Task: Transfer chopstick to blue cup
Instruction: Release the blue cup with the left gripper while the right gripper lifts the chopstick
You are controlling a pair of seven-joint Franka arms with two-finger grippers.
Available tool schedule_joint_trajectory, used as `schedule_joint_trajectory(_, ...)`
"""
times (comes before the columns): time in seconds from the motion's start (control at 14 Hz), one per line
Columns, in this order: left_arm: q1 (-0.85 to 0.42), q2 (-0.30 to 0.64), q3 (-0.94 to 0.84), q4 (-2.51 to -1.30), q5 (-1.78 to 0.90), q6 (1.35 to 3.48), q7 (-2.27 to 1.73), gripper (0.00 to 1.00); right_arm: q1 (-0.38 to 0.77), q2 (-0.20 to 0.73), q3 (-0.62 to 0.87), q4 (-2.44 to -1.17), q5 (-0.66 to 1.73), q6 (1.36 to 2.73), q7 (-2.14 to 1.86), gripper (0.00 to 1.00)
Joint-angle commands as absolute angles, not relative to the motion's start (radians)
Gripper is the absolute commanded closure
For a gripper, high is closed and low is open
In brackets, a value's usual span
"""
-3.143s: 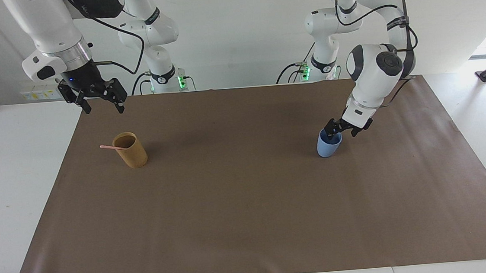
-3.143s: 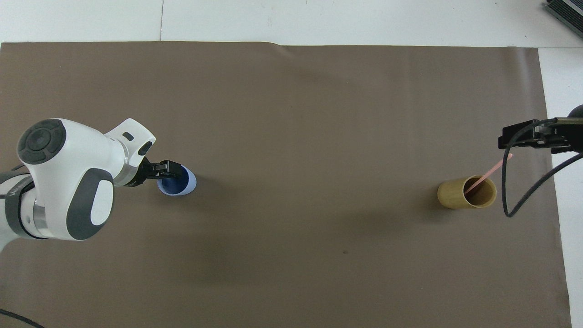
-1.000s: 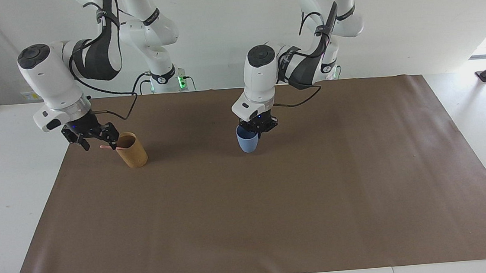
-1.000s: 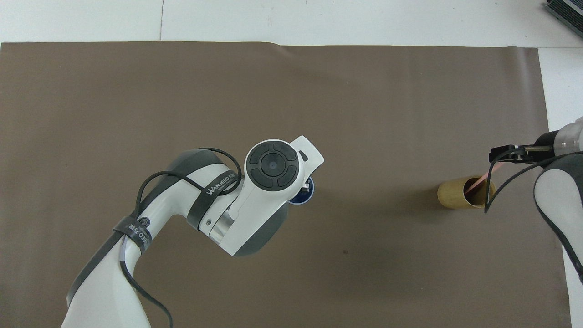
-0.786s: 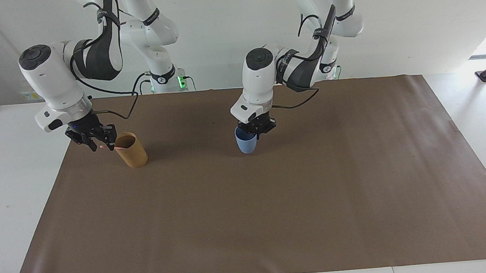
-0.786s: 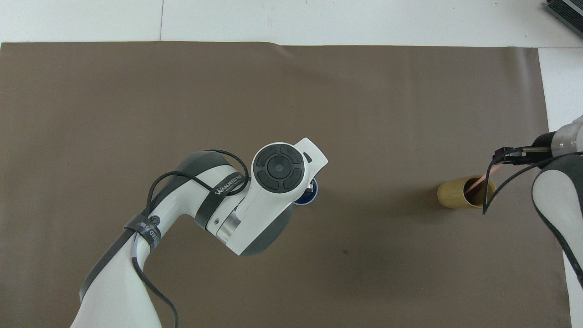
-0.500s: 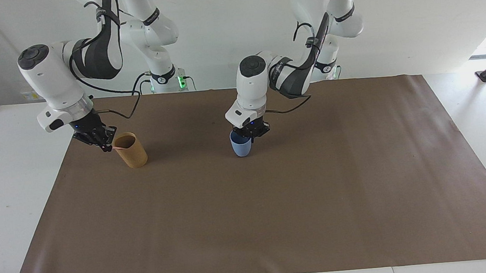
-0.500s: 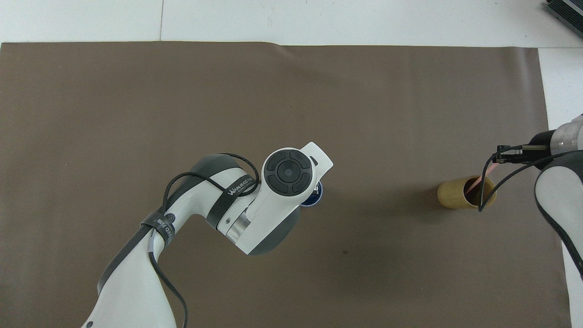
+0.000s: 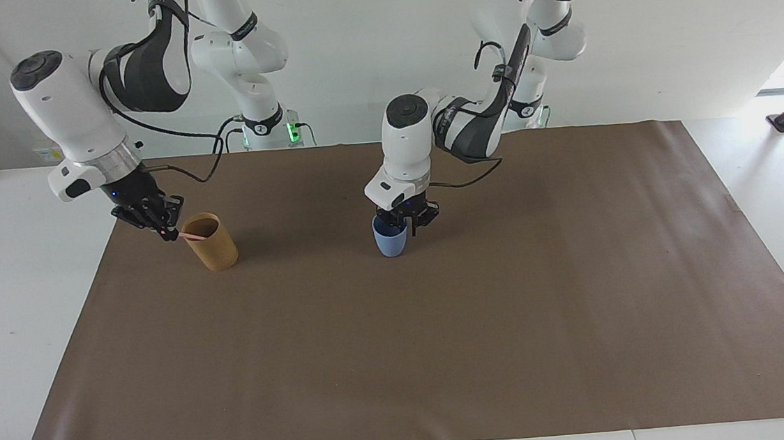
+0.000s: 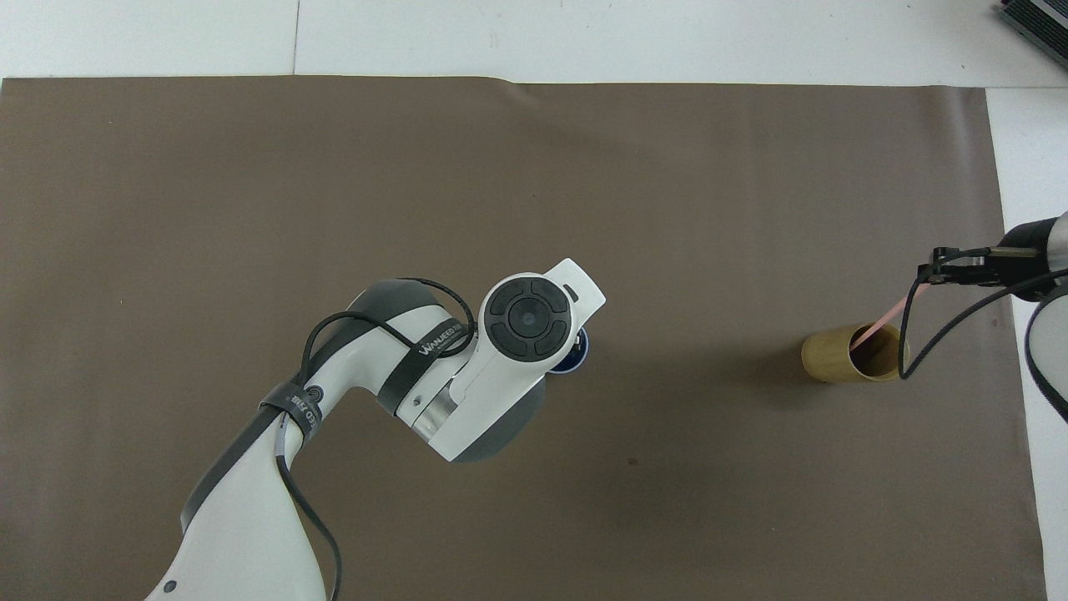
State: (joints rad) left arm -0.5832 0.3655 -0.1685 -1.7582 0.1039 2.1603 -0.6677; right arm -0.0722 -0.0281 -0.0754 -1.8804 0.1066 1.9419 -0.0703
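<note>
The pale-pink chopstick (image 9: 182,235) (image 10: 889,317) leans out of a tan cup (image 9: 212,249) (image 10: 834,357) near the right arm's end of the mat. My right gripper (image 9: 167,231) (image 10: 924,274) is shut on the chopstick's upper end, just outside the tan cup's rim. The blue cup (image 9: 390,244) stands upright mid-mat; in the overhead view only a sliver of it (image 10: 579,357) shows under the left wrist. My left gripper (image 9: 404,229) sits at the blue cup's rim with its fingers slightly apart, one inside the cup and one outside.
A brown mat (image 9: 442,328) covers most of the white table (image 9: 20,291). The left arm's forearm and cable (image 10: 375,376) hang over the mat's middle. Nothing else stands on the mat.
The right gripper shut on the chopstick's end and drew it up and outward a little. The left arm slid the blue cup toward the tan cup, then its fingers parted at the rim.
</note>
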Motion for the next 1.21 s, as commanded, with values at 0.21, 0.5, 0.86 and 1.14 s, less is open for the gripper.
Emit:
schedule_joint_trajectory(0.21, -0.457, 0.209, -0.161, -1.743, 0.130, 2.016, -0.666, 0.00, -0.086, -0.107, -0.077, -1.801, 0.063, 1.871, -0.012, 1.00)
schedule_joint_trajectory(0.5, -0.371, 0.092, -0.161, -1.752, 0.097, 1.889, -0.579, 0.00, -0.071, -0.114, -0.052, -1.789, -0.055, 1.870, 0.125, 1.00)
schedule_joint_trajectory(0.86, -0.273, 0.048, -0.160, -1.752, 0.071, 1.832, -0.491, 0.00, 0.020, -0.112, 0.008, -1.746, -0.031, 1.775, 0.603, 1.00)
schedule_joint_trajectory(1.14, -0.151, 0.015, -0.158, -1.756, 0.064, 1.776, -0.303, 0.00, 0.043, -0.118, 0.057, -1.753, 0.103, 1.773, 0.877, 1.00)
